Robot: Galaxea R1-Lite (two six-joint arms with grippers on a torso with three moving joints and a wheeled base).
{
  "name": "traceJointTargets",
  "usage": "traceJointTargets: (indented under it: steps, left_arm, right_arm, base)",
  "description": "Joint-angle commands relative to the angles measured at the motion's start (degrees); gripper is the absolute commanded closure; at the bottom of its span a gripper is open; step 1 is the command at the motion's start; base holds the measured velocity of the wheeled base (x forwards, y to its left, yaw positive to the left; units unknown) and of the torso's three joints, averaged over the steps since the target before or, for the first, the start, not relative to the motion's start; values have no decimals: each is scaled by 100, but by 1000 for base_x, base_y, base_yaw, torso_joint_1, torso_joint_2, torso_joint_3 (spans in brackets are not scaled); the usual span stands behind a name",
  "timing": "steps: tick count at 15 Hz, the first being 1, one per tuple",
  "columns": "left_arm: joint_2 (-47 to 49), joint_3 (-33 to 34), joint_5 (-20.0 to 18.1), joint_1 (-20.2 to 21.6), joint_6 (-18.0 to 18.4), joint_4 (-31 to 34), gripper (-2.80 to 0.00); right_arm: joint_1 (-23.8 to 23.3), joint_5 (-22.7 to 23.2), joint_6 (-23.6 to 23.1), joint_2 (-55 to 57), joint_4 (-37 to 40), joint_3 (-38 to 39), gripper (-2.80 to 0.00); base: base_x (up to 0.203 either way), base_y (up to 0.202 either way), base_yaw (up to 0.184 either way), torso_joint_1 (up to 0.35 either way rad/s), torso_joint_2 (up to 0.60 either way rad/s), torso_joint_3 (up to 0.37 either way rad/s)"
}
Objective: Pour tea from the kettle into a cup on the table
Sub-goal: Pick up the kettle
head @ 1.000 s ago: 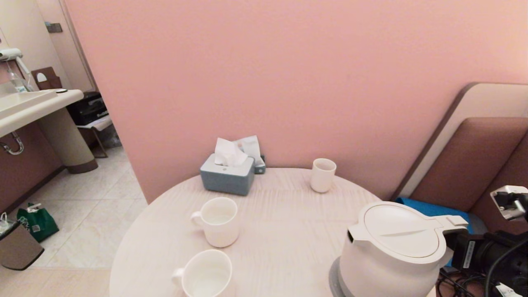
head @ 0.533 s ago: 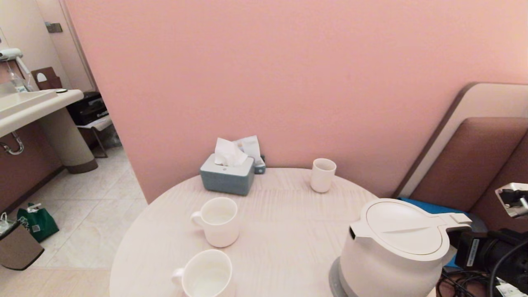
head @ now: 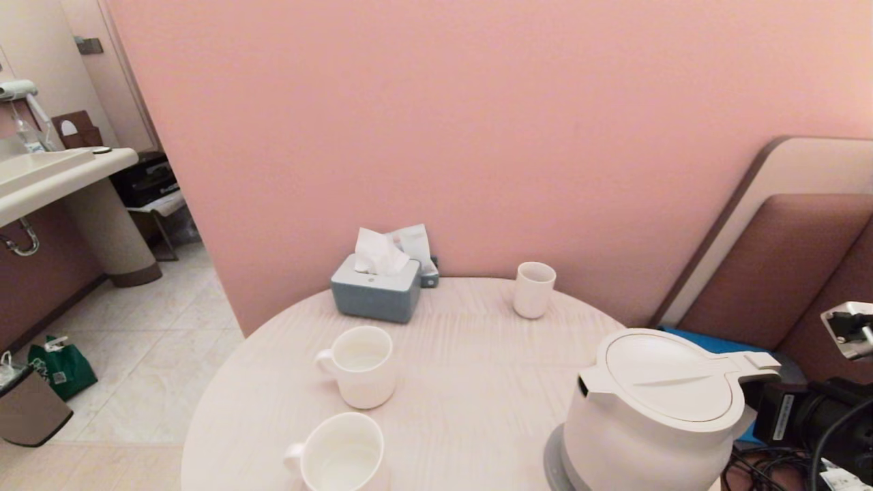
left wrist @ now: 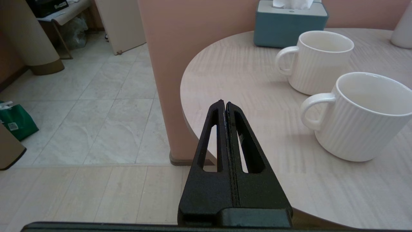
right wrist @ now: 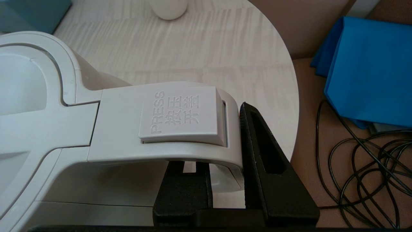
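Note:
The white kettle (head: 655, 416) stands at the near right of the round table (head: 470, 368), its spout facing left and its grey band (head: 554, 464) at the bottom. My right gripper (right wrist: 222, 129) is shut on the kettle's loop handle (right wrist: 180, 116), one finger inside the loop and one outside. Two ribbed white mugs (head: 360, 365) (head: 339, 453) stand at the near left, and a small handleless cup (head: 534, 289) stands at the back. Whether the mugs hold tea cannot be made out. My left gripper (left wrist: 225, 103) hangs shut and empty off the table's left edge, beside the nearer mug (left wrist: 363, 116).
A blue-grey tissue box (head: 376, 290) sits at the table's back left against the pink wall. A blue folder (right wrist: 370, 71) and loose black cables (right wrist: 363, 154) lie on the brown seat right of the table. Tiled floor lies to the left.
The kettle's handle has risen a little with my right gripper. The mugs and the left arm have not moved.

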Motion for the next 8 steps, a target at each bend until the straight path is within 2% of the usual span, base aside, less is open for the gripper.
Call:
traceJointTargets:
  steps: [1,8]
  left_arm:
    - [0,0,1,-1,-2,-1,0]
    - [0,0,1,-1,-2,-1,0]
  right_arm:
    - [1,-11,6,-24,-27,-12,0]
    - [6,-29,6,-22,-9,-232,0]
  base:
    - [0,0,0,0,0,0]
    - [0,0,0,0,0,0]
